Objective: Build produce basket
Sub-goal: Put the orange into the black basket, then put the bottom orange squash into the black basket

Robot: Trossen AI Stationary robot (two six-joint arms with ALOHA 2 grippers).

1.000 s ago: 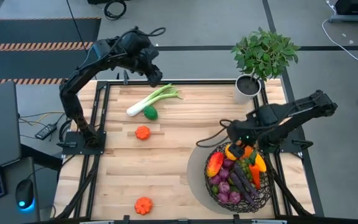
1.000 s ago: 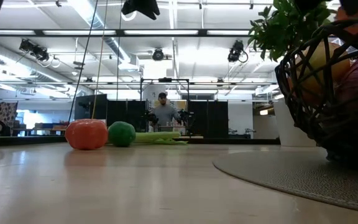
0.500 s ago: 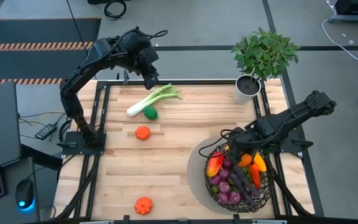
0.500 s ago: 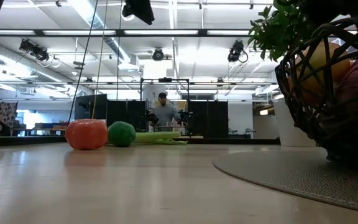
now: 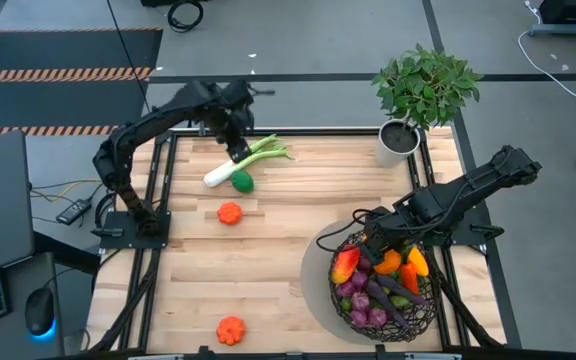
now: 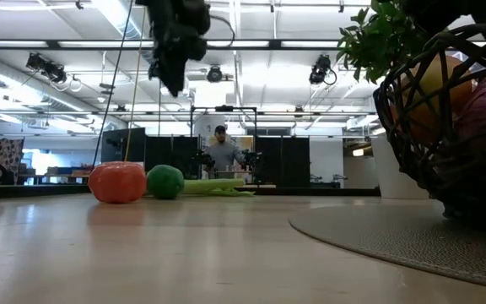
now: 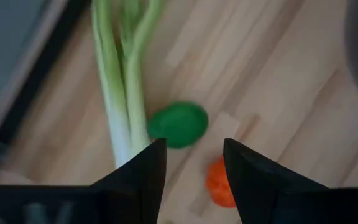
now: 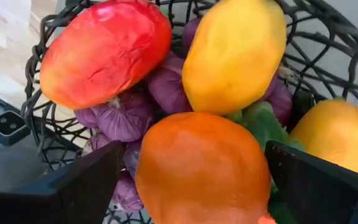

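Observation:
The dark wire basket stands at the table's near right on a round grey mat, filled with produce: a red fruit, yellow ones, purple ones. My right gripper hangs open over the basket's far rim. Its fingers point down on either side of an orange fruit that lies on the pile. A green-white leek, a lime and a small orange pumpkin lie on the table at the far left. My left gripper hangs open above the leek, pointing down, with nothing between its fingers.
A second small pumpkin lies near the front edge, left of middle. A potted plant in a white pot stands at the far right corner. Bare wood spans the table's middle. A person stands far behind the table.
My left gripper has come down from high over the table's far edge toward the leek and tipped to point more steeply down; it now shows in the low view. My right gripper has turned about its wrist and sunk a little over the basket.

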